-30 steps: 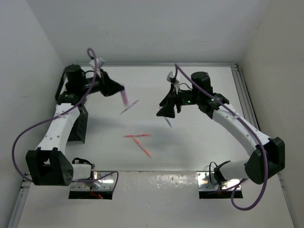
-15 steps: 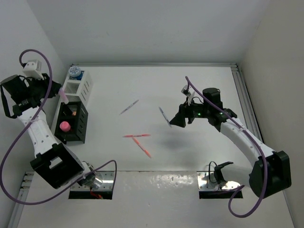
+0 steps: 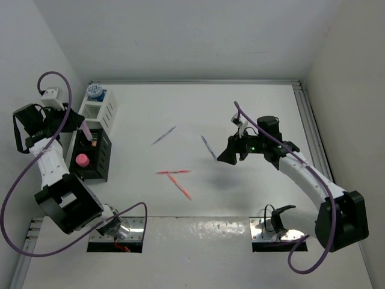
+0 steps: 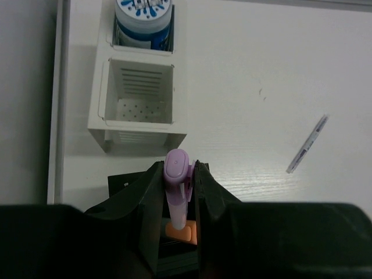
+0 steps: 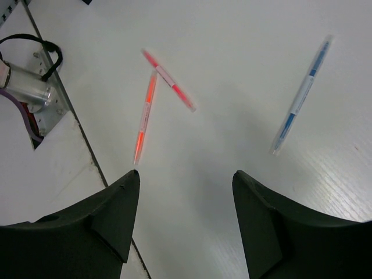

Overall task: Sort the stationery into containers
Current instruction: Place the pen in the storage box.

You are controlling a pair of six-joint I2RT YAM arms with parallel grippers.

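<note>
The left end effector (image 4: 178,172) is clamped on a pink marker (image 4: 176,164), poised over the black organiser (image 3: 100,161) at the table's (image 3: 258,108) left edge — the right end effector (image 5: 185,179) hangs partly open and empty above two orange pens (image 5: 145,119) and a blue pen (image 5: 302,96) lying loose.

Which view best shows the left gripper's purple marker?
The left wrist view: the purple marker is close, clamped by the left gripper. The top view shows it tiny; the right wrist view misses it.
</note>
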